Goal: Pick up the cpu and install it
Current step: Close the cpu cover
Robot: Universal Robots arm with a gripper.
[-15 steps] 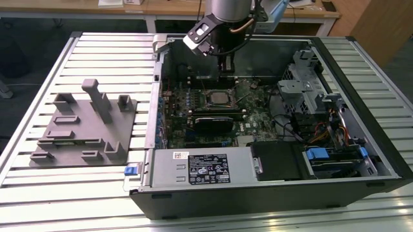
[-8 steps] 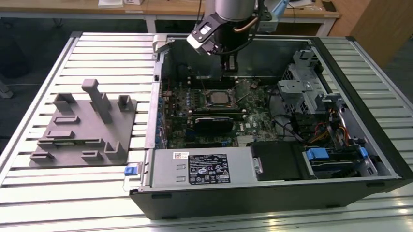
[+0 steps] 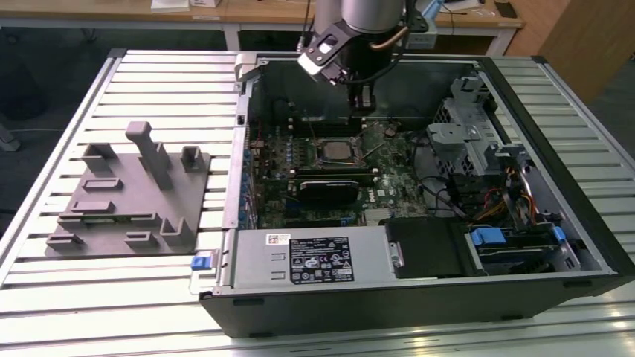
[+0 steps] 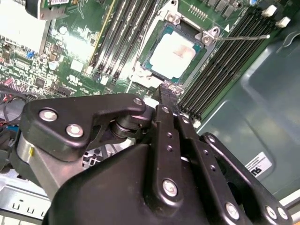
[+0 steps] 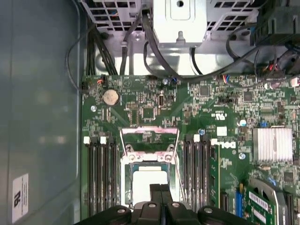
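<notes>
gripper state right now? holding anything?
Gripper: shut, nothing between its fingers. The pale silvery square cpu lies in the dark metal-framed socket.

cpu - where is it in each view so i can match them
Exterior view: the cpu sits mid-motherboard, inside the open case.
Second wrist view: pale square just beyond the gripper.
First wrist view: pale square partly behind the gripper.
Shared landmark: the metal socket frame around it.

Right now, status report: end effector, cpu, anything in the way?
End effector shut, empty, over the socket edge. Cpu lying in socket, top exposed. Nothing blocking it.
</notes>
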